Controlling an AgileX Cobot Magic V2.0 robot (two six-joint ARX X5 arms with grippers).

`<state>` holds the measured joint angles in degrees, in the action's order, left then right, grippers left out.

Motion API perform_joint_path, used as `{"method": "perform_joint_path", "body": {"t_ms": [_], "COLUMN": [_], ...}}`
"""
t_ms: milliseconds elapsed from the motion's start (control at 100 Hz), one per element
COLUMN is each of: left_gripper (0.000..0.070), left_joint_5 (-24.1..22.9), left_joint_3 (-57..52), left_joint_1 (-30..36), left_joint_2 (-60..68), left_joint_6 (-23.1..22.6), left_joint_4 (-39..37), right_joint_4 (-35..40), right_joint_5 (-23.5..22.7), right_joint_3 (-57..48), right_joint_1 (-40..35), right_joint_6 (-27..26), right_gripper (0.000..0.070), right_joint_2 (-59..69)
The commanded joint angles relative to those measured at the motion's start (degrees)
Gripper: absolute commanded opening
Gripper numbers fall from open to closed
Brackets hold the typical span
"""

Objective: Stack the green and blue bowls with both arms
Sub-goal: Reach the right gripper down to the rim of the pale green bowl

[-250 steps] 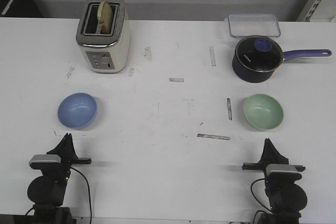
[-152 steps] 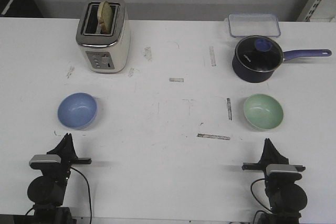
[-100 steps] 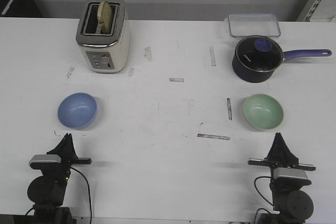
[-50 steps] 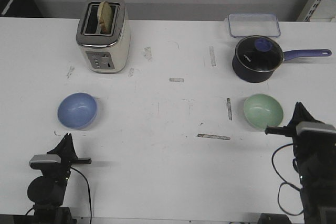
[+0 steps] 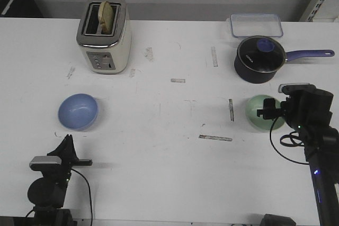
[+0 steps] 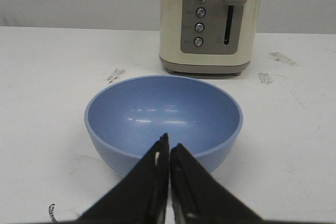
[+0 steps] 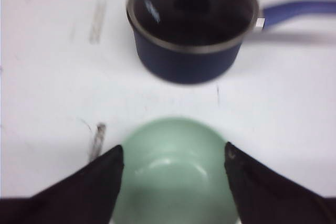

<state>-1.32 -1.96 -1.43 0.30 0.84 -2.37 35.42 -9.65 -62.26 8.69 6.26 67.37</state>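
Moving up from the lower right of the frame, the right gripper [image 7: 173, 156] now hovers spread wide over the green bowl [image 5: 259, 114] at right-center, poised to grasp, while the left gripper [image 6: 169, 153] sits closed in front of the untouched blue bowl [image 5: 78, 111] on the counter [image 5: 169, 130].

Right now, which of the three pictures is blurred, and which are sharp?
Right wrist view: blurred, the saucepan and green bowl smeared. Left wrist view: sharp on the blue bowl and toaster. Front view: sharp overall.

Smooth glossy bowls [image 5: 78, 111], scuffed table [image 5: 169, 173]
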Motion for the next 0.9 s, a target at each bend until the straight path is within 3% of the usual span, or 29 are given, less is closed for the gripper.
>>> {"method": "perform_joint_path", "body": {"t_ms": [0,100,480,550,650,750,890], "left_gripper": [0.0002,0.0002,0.0001,0.0001,0.0001,0.0001,0.0001], "left_joint_5": [-0.04,-0.04,-0.04,-0.04,-0.04,-0.07,-0.04], "left_joint_3": [1.22,1.22,1.22,1.22,1.22,1.22,1.22], "left_joint_1": [-0.04,-0.04,-0.04,-0.04,-0.04,-0.04,-0.04], "left_joint_2": [-0.11,-0.11,-0.11,-0.11,-0.11,-0.11,-0.11], "left_joint_6": [0.28,0.28,0.28,0.28,0.28,0.28,0.28], "left_joint_4": [-0.55,-0.55,-0.52,-0.52,-0.52,-0.55,-0.52], "right_joint_4": [0.31,1.07,-0.24,-0.87,-1.18,-1.62,-1.99], "right_joint_5": [-1.31,-1.22,-1.33,-1.33,-1.6,-2.47,-2.4], "right_joint_3": [-1.27,-1.27,-1.27,-1.27,-1.27,-1.27,-1.29], "right_joint_1": [1.92,4.72,8.59,8.57,8.52,8.52,8.55], "right_joint_6": [3.26,5.92,6.03,6.01,5.97,5.99,5.79], "right_gripper": [0.0493,0.0496,0.0476,0.0394,0.0167,0.0019,0.0009], "right_joint_2": [2.67,6.6,19.61,21.38,22.36,22.34,22.25]}}
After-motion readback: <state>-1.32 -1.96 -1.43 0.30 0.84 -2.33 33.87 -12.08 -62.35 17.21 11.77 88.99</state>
